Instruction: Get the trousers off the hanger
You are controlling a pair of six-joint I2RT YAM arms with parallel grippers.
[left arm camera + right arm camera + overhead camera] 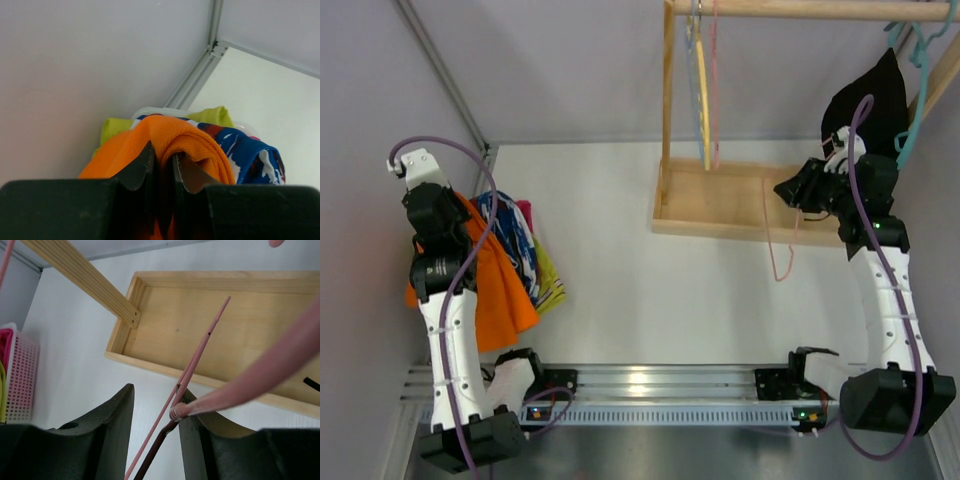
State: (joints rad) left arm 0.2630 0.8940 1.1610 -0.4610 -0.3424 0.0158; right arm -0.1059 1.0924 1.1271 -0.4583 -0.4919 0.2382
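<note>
White arms (pixel 450 340), black joints (pixel 435 270), purple cables (pixel 494 195)

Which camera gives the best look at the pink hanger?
The right wrist view: the pink hanger fills it close up, its bars running between the right arm's jaws. The top view shows only a thin loop dangling over the wooden tray's edge. The left wrist view misses it.

Trousers (pixel 505 300) hang left from the gripper by a clothes pile (pixel 520 245); the hanger (pixel 260 367) dangles right, before the rack (pixel 720 205).
</note>
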